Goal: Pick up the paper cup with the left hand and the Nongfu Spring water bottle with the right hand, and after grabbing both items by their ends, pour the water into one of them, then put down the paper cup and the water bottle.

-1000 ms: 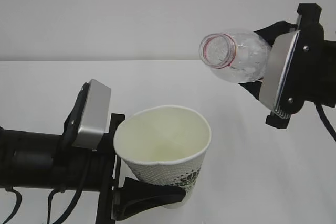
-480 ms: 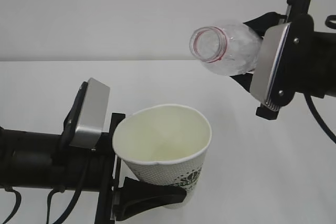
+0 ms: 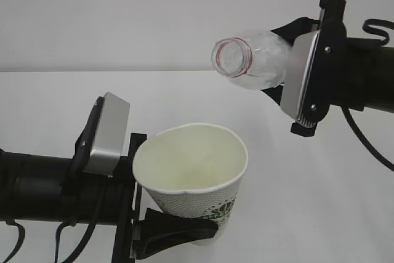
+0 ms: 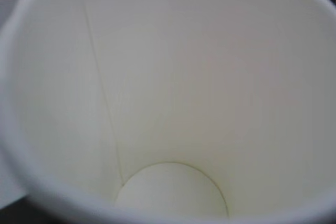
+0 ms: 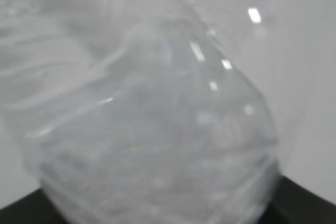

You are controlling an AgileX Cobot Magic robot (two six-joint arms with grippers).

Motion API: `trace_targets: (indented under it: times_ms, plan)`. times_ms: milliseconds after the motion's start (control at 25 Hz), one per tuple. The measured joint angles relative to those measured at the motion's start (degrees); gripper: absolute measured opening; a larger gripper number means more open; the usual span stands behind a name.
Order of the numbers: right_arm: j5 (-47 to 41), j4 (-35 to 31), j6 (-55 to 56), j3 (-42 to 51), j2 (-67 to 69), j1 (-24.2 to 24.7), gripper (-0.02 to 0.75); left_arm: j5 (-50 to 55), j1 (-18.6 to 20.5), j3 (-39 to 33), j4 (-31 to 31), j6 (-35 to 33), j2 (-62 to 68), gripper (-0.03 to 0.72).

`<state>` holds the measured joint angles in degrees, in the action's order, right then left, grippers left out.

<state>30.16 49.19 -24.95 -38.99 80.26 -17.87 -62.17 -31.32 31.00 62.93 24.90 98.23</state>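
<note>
Exterior view. Cup (image 3: 194, 183): white paper, tapered, thin rolled rim, dimpled outer wall with dark printed letters low on the side; inside cream, smooth, one seam line. It tilts, mouth toward the camera, held off the white table (image 3: 55, 103). Left gripper (image 3: 175, 229) grips it near the base; one black finger (image 3: 178, 231) curves under the wall, the other is hidden behind the cup. Left arm lies level, coming in from the left edge, grey plate up.

Bottle (image 3: 252, 60): clear plastic, rounded shoulder, red ring at the open neck, no cap. It lies near level, mouth pointing left and slightly down, above and right of the cup, apart from it. Right gripper (image 3: 277, 60) clamps its body; the rear is hidden behind the grey plate. No stream visible.

Left wrist view. Cup interior (image 4: 173, 103) fills the frame; round bottom looks dry. A bit of black gripper finger shows at lower left.

Right wrist view. Blurred bottle shoulder (image 5: 157, 129), ribbed, glinting; black fingers at both lower corners.
</note>
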Motion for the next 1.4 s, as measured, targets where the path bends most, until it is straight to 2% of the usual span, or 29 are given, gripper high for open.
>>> trace_targets:
  times_ms: [1400]
  plan:
    - [3.6,1.2,-11.2,-2.4,0.0,0.0,0.449,0.6,0.0,0.0,-0.2,0.0,0.0,0.498]
